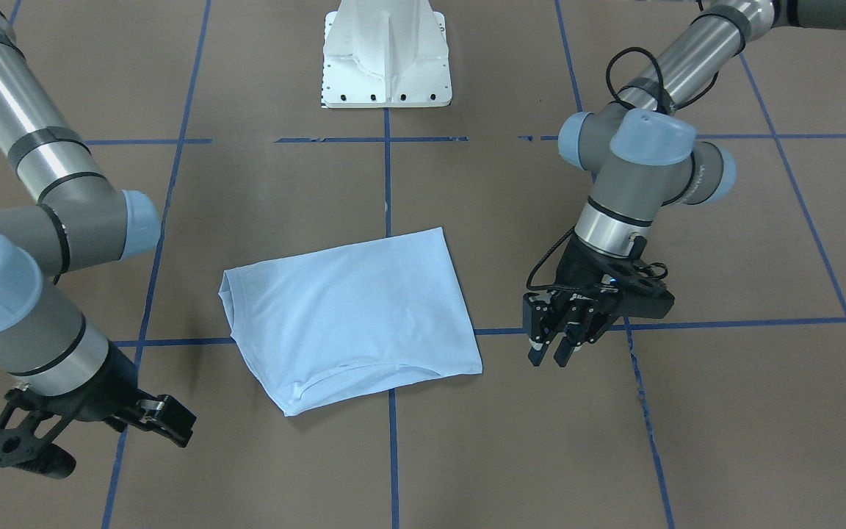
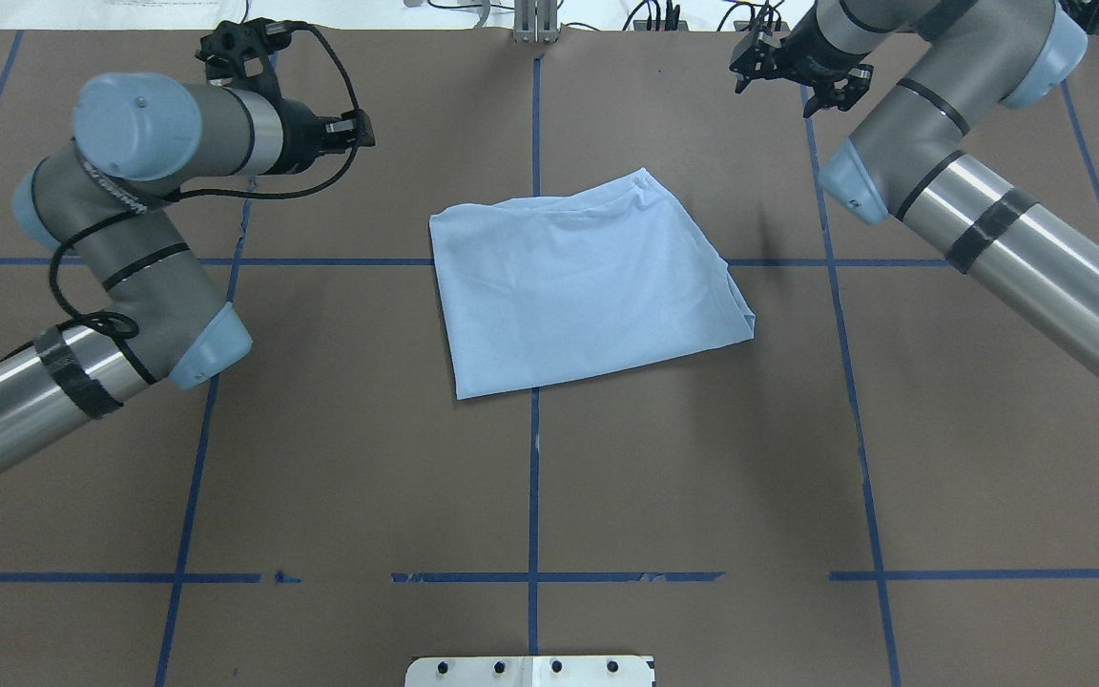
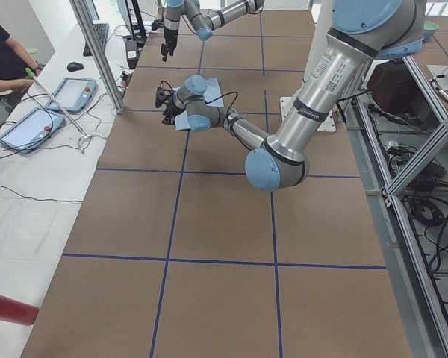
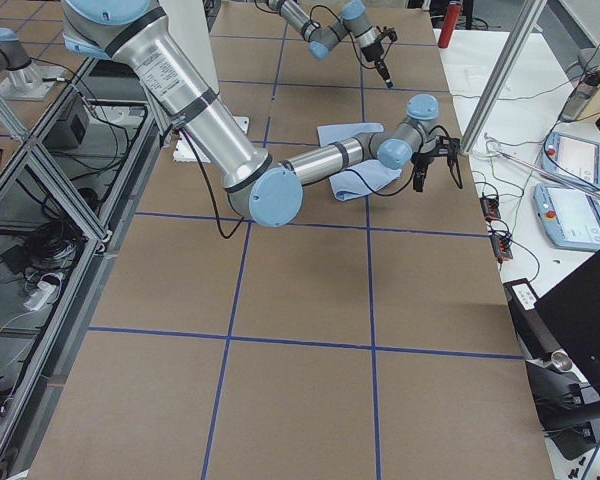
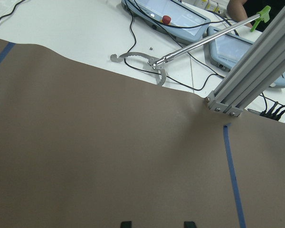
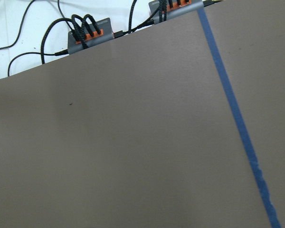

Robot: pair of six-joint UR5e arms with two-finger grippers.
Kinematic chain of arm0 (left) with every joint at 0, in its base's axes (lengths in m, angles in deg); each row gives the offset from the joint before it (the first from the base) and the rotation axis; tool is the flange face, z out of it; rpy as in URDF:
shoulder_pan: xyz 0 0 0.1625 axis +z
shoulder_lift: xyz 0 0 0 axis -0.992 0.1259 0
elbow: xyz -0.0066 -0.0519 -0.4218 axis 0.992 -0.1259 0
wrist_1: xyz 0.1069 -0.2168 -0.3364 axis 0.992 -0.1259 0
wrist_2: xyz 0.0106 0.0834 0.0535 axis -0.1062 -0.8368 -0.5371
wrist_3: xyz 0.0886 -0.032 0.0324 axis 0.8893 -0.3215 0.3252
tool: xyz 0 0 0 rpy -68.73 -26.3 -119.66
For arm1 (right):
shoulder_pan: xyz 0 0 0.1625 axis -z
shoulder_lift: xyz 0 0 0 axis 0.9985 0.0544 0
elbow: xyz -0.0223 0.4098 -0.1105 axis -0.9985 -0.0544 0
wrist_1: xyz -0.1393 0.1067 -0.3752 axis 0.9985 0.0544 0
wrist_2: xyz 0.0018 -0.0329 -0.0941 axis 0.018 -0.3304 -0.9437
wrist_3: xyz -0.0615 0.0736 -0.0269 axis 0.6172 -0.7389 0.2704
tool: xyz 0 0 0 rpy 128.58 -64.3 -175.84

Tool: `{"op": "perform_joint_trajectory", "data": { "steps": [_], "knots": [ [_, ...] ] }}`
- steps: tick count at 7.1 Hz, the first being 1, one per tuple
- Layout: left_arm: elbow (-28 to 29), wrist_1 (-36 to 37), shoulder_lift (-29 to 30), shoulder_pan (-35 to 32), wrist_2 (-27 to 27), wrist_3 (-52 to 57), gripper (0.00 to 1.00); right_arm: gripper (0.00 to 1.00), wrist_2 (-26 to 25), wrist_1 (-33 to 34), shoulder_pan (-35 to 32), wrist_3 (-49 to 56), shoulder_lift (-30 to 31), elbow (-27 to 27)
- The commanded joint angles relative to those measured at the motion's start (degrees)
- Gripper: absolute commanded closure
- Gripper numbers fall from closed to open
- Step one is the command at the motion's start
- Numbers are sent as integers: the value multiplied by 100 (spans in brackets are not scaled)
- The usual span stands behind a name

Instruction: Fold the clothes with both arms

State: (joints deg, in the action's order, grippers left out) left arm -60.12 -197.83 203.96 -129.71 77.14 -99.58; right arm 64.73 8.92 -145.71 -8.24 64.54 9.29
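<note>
Left gripper [image 1: 549,358]: spread and empty, hanging low over bare paper beside the T-shirt, on the side toward the worktop's left end. Its wrist view shows two fingertips [image 5: 127,223] apart with nothing between them.
Right gripper [image 1: 171,424]: carries nothing and is poised off the garment's opposite side, close to the worktop's far edge. It is parted wide.
T-shirt [image 2: 578,286]: light blue, lying flat as a rough folded rectangle across the centre tape line. It is nearer the far edge than the white pedestal base [image 1: 386,59], and neither arm touches it. The corner toward the right end shows bunched layers, and no chest print is in sight.
Worktop [image 2: 368,458]: brown paper gridded with blue tape.
Why the arms flank it: one arm stands clear at each side, probably so the cloth rests undisturbed and each can reach its own edge.
Stage: by its compact outline, the folding looks well along, possibly finished.
Next: if another fold is wanted, each gripper would have to take a corner of the same edge and carry it across in step.
Risk: a pinch on stacked layers may catch only the top one and pull the folds askew.
</note>
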Motion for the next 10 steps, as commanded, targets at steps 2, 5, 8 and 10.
{"op": "perform_joint_trajectory", "data": {
  "steps": [2,5,8,10],
  "knots": [
    [-915,622,-641,-392,842,599,54,0,-160,25,117,-295,360,536],
    [-1341,977,-1686,-1708,2291,3133,54,0,529,715,-161,427,1265,1634],
    [-1191,2134,-1943,-2895,2718,5615,53,0,1331,1027,-1223,2895,2984,2558],
    [-807,2908,-2040,-3800,3443,7022,24,0,1727,1593,-2014,4687,3428,2568]
  ]
}}
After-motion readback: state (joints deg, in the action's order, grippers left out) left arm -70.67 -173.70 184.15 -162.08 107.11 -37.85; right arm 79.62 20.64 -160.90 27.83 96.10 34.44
